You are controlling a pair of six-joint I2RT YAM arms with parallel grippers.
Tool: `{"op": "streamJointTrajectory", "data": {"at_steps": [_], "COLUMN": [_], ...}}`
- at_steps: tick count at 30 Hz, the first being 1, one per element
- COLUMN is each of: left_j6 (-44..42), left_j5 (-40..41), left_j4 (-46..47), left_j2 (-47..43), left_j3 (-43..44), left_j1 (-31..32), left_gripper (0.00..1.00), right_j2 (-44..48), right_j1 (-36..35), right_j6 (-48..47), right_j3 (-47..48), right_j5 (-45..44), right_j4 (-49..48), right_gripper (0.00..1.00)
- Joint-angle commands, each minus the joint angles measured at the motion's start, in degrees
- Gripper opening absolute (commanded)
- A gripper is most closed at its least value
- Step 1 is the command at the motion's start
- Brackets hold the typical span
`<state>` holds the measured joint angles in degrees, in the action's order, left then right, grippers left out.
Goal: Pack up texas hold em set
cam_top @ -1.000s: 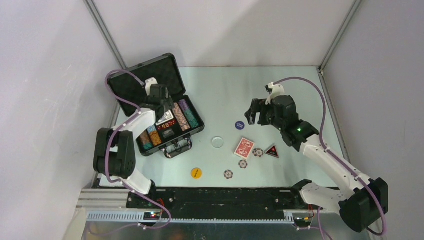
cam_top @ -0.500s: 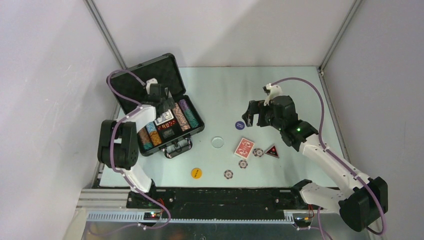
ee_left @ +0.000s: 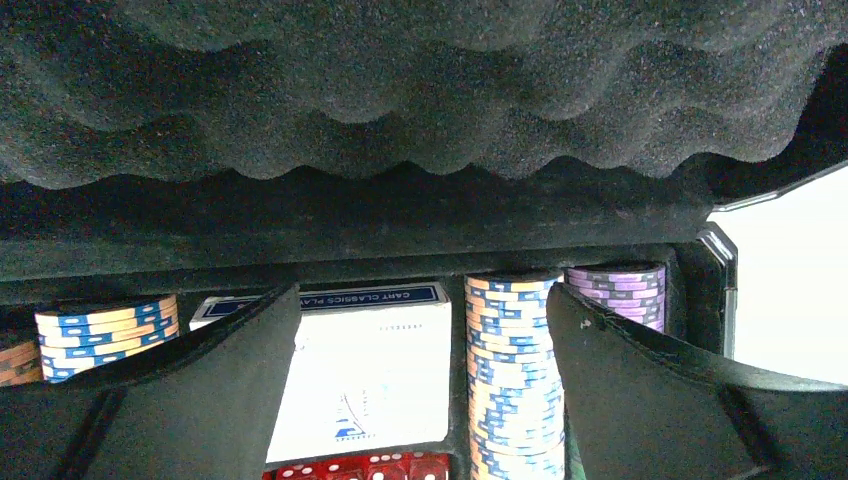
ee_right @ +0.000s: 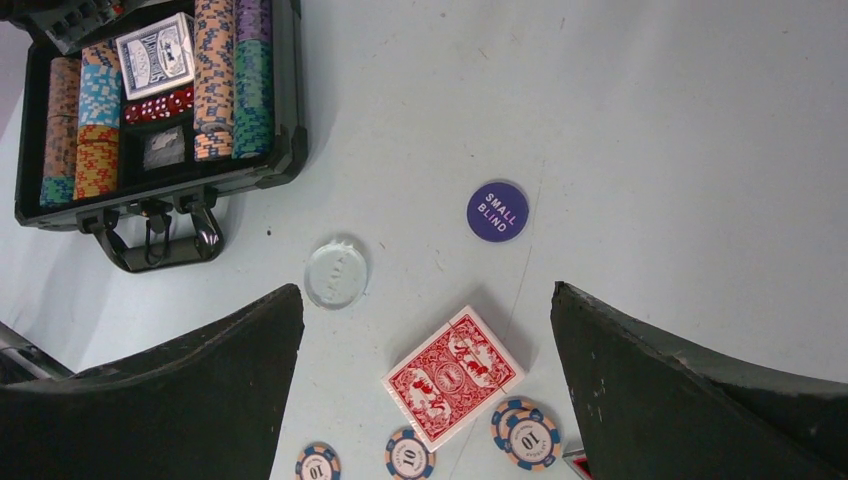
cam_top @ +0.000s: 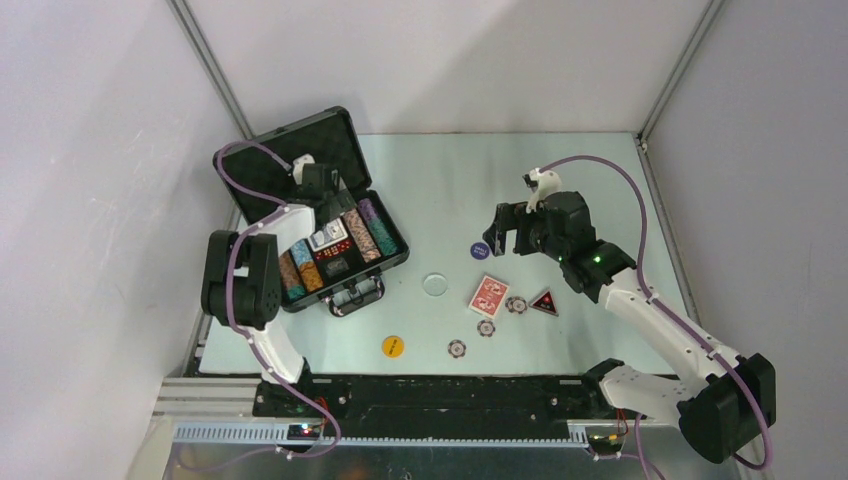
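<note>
The black briefcase [cam_top: 396, 262] lies open at the table's left, its foam lid [cam_top: 285, 150] raised. Inside are striped chip rows [ee_left: 512, 370], a blue card deck [ee_left: 365, 375] and red dice [ee_left: 350, 468]. My left gripper [cam_top: 330, 203] hovers over the case near the lid, open and empty [ee_left: 422, 292]. My right gripper [cam_top: 497, 236] is open and empty above the table [ee_right: 425, 295]. Below it lie the red deck [ee_right: 455, 375], the blue disc [ee_right: 497, 210] and the clear disc [ee_right: 336, 271]. A yellow disc [cam_top: 393, 346] lies near the front.
Three loose chips [cam_top: 516, 304] [cam_top: 486, 327] [cam_top: 457, 348] lie by the red deck [cam_top: 489, 295], and a red and black triangular piece [cam_top: 544, 302] lies to its right. The case handle [cam_top: 357, 296] points toward the table's front. Walls close in the left, back and right.
My left gripper has lowered slightly over the case near the lid. My right gripper has barely moved.
</note>
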<state>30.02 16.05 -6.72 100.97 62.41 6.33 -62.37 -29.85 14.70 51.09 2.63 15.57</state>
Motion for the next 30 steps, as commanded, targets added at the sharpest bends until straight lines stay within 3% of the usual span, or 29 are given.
{"op": "streamJointTrajectory", "data": {"at_steps": [1, 9, 30], "left_j6": [4.26, 8.31, 11.37], "left_j5": [-1.49, 0.13, 4.98], "left_j4": [0.13, 2.61, 1.67], "left_j2": [1.42, -1.01, -4.83], "left_j3": [1.63, -3.31, -8.92], "left_j1": [-0.31, 0.12, 3.21], "left_gripper": [0.96, 0.84, 0.97], "right_j2": [-0.06, -0.03, 0.50], "right_j1": [-0.45, -0.71, -0.93], "right_j6": [-1.24, -2.43, -2.74], "right_j3": [0.12, 0.13, 0.13], "right_j5": [1.17, 1.54, 2.19], "right_j4": [-0.93, -0.17, 0.34], "right_gripper": [0.97, 0.97, 0.97]}}
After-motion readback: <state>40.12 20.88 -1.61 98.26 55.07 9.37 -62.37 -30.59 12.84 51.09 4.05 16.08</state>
